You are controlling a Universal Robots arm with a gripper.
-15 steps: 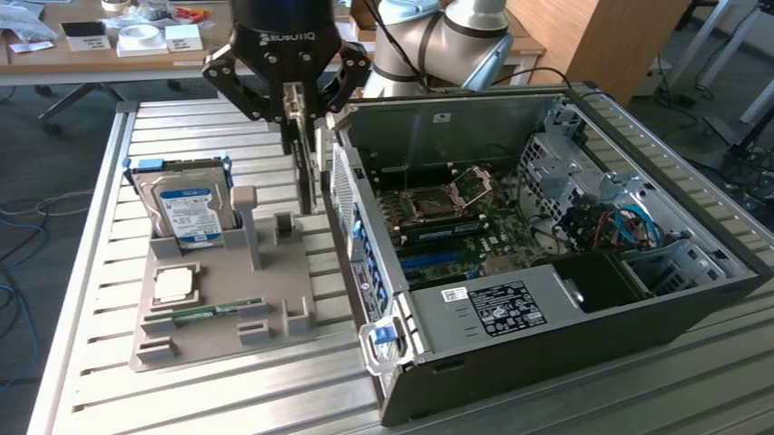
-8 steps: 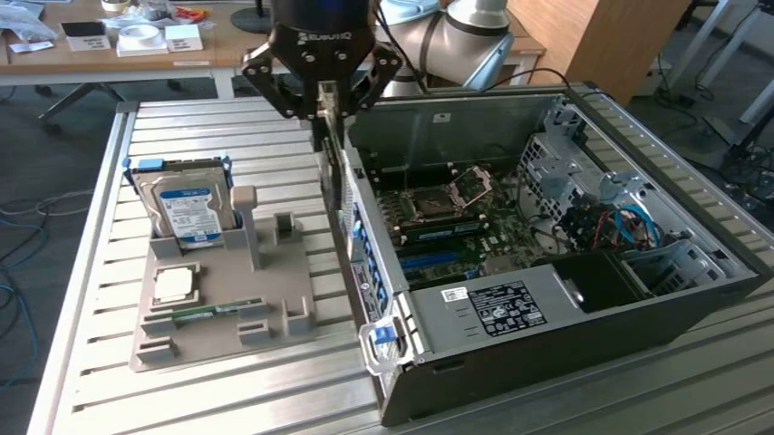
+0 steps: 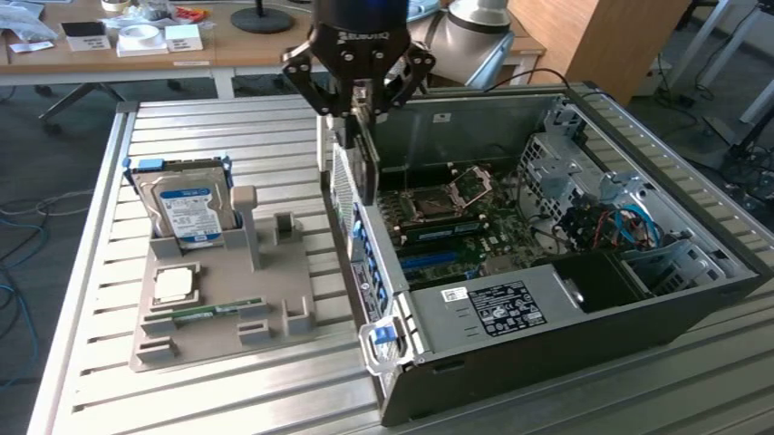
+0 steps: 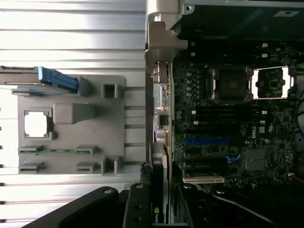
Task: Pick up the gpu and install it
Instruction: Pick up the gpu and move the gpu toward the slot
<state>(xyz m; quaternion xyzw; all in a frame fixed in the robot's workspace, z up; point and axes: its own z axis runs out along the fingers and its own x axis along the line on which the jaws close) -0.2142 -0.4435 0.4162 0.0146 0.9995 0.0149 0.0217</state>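
Observation:
My gripper hangs over the rear edge of the open computer case, shut on the gpu. The gpu is a dark card that hangs upright below my fingers, just above the case's back wall. In the wrist view I see the gpu edge-on between the black fingers, with a green logo on its cooler. It sits over the rim of the case beside the motherboard. The board's expansion slots lie close by, with nothing in them.
A grey parts holder on the slatted metal table carries a hard drive, a processor and a RAM stick. Drive cages and cables fill the far end of the case. A cluttered wooden desk stands behind.

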